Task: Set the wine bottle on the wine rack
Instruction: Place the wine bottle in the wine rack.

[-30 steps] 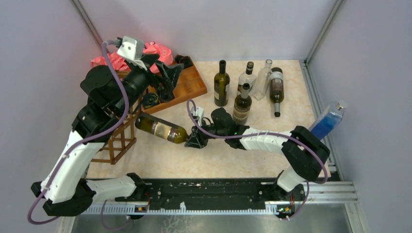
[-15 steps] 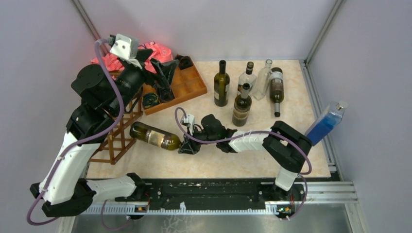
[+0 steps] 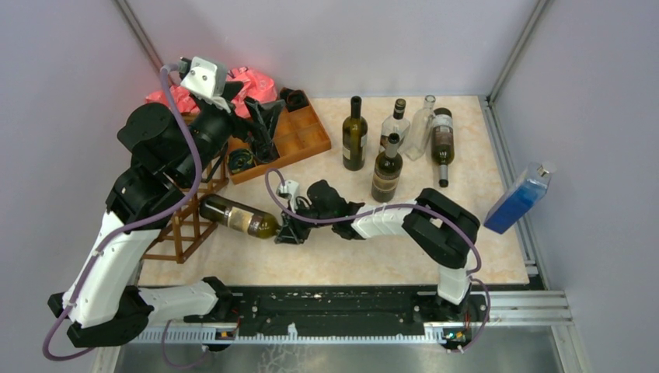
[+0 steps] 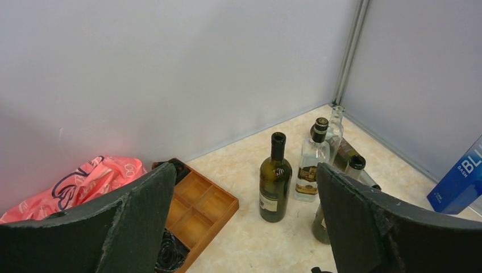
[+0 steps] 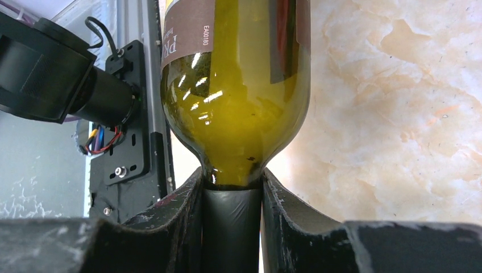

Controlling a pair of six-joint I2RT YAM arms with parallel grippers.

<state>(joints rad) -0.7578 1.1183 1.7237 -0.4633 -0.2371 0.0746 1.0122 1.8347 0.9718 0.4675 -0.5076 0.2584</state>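
My right gripper is shut on the black-capped neck of a green wine bottle with a brown label. The bottle lies nearly level, its base at the dark brown wooden wine rack on the left. In the right wrist view the bottle fills the frame, its neck clamped between my fingers. My left gripper is open and empty, raised above the orange-brown tray. In the left wrist view its open fingers frame the tray and the standing bottles.
Several other bottles stand or lie at the back right of the table. A pink bag lies at the back left. A blue box stands at the right wall. The left arm partly covers the rack.
My right gripper has carried the bottle leftward, bringing its base to the rack. The left gripper has stayed raised over the tray with only slight shifts.
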